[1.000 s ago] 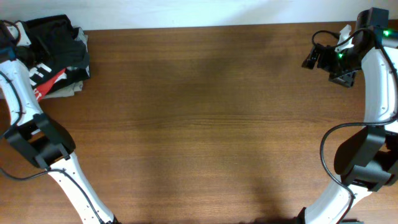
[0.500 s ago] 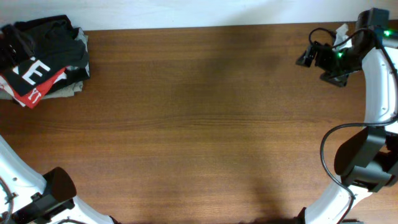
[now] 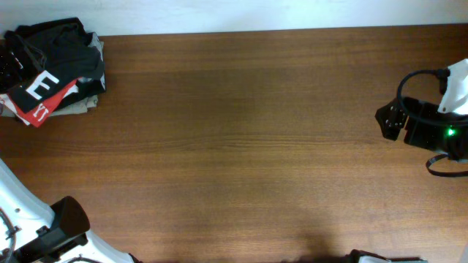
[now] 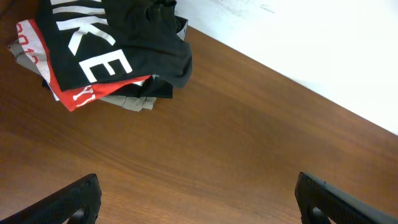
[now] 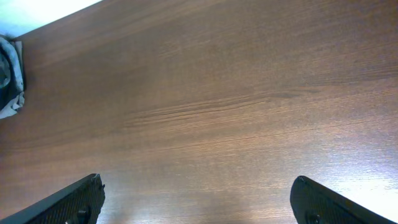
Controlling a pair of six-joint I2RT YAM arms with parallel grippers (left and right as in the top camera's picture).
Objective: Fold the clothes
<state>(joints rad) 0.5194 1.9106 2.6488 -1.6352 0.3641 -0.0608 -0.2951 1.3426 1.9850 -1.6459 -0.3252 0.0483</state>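
Note:
The clothes (image 3: 66, 47), a very dark T-shirt with white block letters, lie bunched on top of a pile at the table's far left corner. In the left wrist view the clothes (image 4: 140, 37) sit up and to the left, well ahead of my left gripper (image 4: 199, 202). That gripper is open, with only bare wood between its fingers. Part of the left arm shows in the overhead view. My right gripper (image 3: 385, 120) hovers at the right edge, pointing left. In its own view the right gripper (image 5: 198, 202) is open over bare wood.
Under the dark shirt lie a red T-shirt (image 4: 87, 93) with white lettering and a grey folded garment (image 4: 127, 101). A white wall (image 4: 311, 43) runs behind the table's (image 3: 234, 146) far edge. A scrap of cloth (image 5: 9, 74) shows at the left edge of the right wrist view.
My left gripper has opened and its arm has drawn back from the pile toward the near left. My right arm has come from the far right corner down to the middle of the right edge.

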